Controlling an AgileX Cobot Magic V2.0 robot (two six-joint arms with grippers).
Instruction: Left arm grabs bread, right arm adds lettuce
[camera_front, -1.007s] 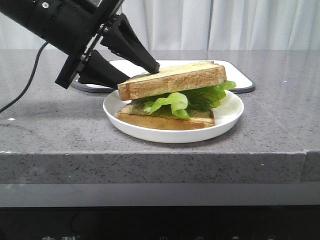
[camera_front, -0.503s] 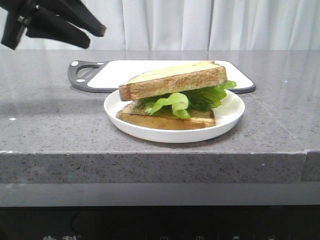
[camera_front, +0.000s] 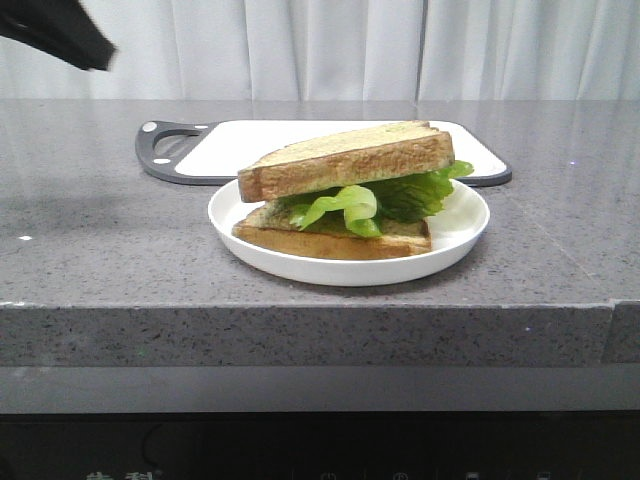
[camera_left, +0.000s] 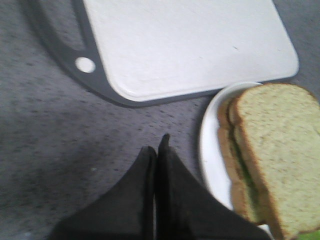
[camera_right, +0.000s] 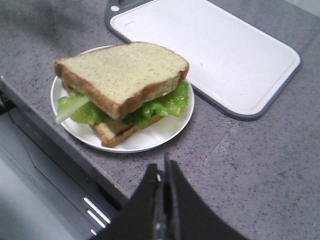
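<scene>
The thick bread slice (camera_front: 345, 160) lies tilted on top of the green lettuce (camera_front: 370, 200), which rests on a thinner slice (camera_front: 330, 240) on the white plate (camera_front: 460, 235). The bread also shows in the left wrist view (camera_left: 280, 145) and the right wrist view (camera_right: 120, 70), and the lettuce in the right wrist view (camera_right: 160, 105). My left gripper (camera_left: 156, 150) is shut and empty, high above the counter to the left of the plate; only its tip shows in the front view (camera_front: 85, 40). My right gripper (camera_right: 162, 170) is shut and empty, above the counter beside the plate (camera_right: 165, 130).
A white cutting board with a dark grey rim and handle (camera_front: 170, 150) lies behind the plate; it also shows in the wrist views (camera_left: 190, 45) (camera_right: 220, 50). The counter's front edge (camera_front: 300, 305) runs just before the plate. White curtains hang behind.
My left gripper let go of the top bread slice, shut, and rose up and to the left, almost out of the front view. The sandwich has stayed in place.
</scene>
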